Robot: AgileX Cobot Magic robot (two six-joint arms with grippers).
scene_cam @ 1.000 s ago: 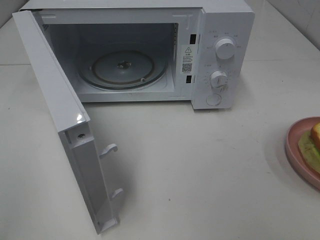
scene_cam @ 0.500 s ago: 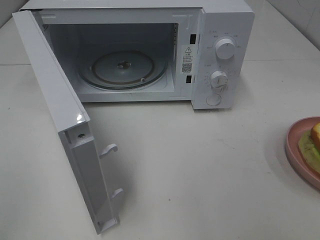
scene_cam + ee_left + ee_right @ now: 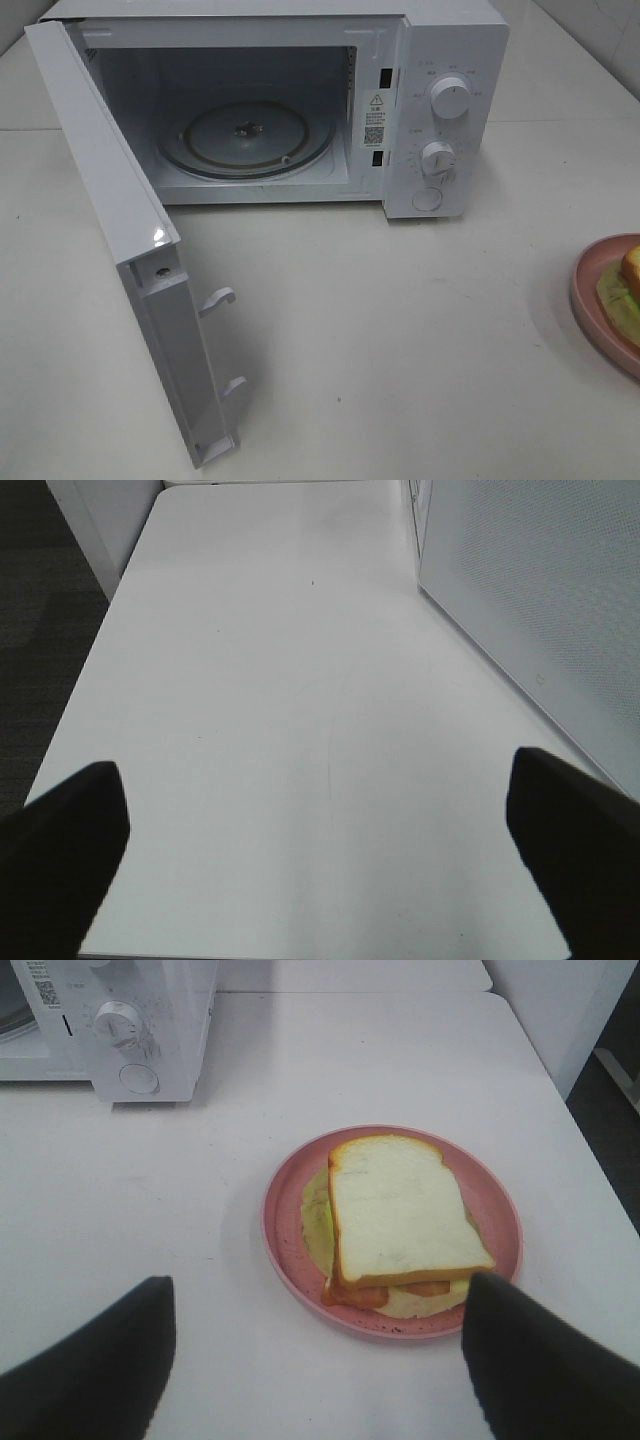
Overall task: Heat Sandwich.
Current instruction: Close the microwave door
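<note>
On the counter (image 3: 400, 340): white top, microwave at the back, pink plate off at the right edge
Microwave (image 3: 440, 110): door (image 3: 120, 230) swung wide open toward the left, glass turntable (image 3: 245, 140) bare inside, two knobs on the front panel
Sandwich (image 3: 400, 1215): sits on the plate (image 3: 290, 1210), well clear of the microwave, white bread on top, green and orange stuff poking out the sides
Right hand (image 3: 320, 1350): fingers spread apart, holding nothing, hovering just short of the plate, not touching it
Left hand (image 3: 320, 850): fingers wide apart too, over bare counter beside the door, nothing in it
</note>
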